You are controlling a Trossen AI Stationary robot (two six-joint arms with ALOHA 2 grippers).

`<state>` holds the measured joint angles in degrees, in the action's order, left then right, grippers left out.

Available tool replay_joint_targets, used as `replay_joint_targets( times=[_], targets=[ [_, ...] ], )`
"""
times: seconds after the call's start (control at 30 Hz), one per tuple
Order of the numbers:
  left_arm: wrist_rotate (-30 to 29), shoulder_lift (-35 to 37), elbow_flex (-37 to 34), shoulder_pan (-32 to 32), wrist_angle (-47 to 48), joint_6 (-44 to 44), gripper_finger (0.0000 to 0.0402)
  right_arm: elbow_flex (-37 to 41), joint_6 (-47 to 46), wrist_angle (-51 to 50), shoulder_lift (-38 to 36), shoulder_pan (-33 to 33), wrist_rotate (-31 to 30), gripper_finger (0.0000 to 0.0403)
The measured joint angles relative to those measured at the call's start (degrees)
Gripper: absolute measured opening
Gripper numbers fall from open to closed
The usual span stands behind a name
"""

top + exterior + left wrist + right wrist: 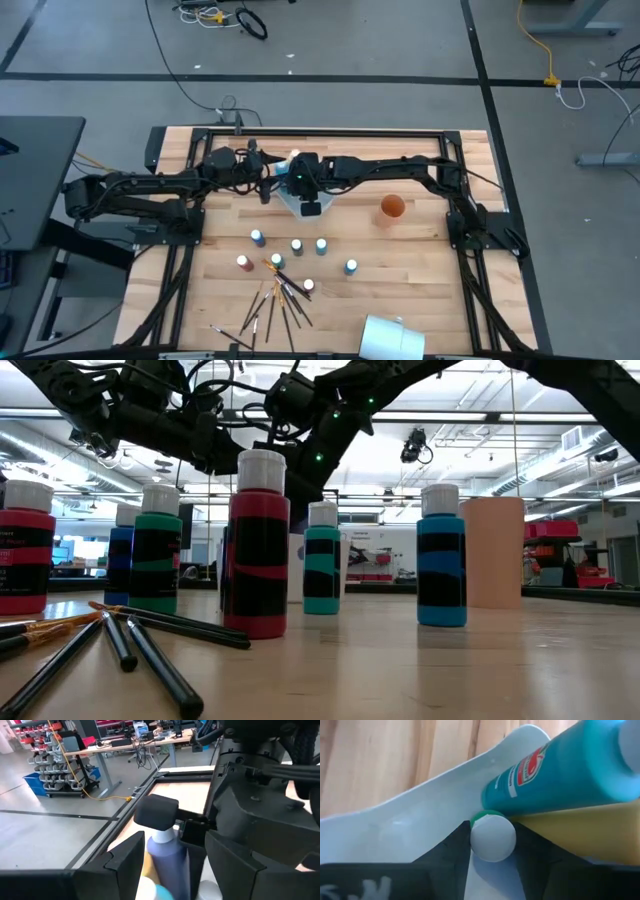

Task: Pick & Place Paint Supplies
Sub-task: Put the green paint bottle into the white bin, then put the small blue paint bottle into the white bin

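Placing step: the left hand (170, 862) is empty by the white container (290, 203); the right hand must next open. The right hand (492, 842) holds a green-labelled bottle (493, 836) there.

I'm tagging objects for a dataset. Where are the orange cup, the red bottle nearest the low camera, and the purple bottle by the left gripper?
orange cup (392, 207): high view, its open top.
red bottle (258, 550): low view, its label.
purple bottle (170, 862): left wrist view, its body.

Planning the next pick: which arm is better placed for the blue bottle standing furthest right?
Right. The blue bottle stands on the right gripper's side of the bin, and nearer to it. The left gripper seems to be empty.
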<state>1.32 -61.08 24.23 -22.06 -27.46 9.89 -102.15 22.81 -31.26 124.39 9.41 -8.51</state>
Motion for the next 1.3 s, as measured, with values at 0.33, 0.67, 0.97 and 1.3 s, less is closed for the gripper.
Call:
replay_joint_targets(
  times=[0.33,0.67,0.97,1.3],
  targets=[
    [2.3,0.0,0.0,0.0,-0.1,-0.7,0.0217,0.1,2.2,2.0,0.0,-0.1,-2.5,0.0191],
    [3.1,0.0,0.0,0.0,0.3,-2.3,0.0217,0.1,3.6,2.7,0.0,-1.1,-3.8,0.0179],
    [4.4,0.0,0.0,0.0,0.3,-2.6,0.0217,0.1,9.9,2.9,0.0,-3.4,-19.3,0.0172],
    [5.0,0.0,0.0,0.1,2.5,-8.0,0.0217,0.1,10.8,2.8,-0.4,-5.1,-22.3,0.0172]
  ],
)
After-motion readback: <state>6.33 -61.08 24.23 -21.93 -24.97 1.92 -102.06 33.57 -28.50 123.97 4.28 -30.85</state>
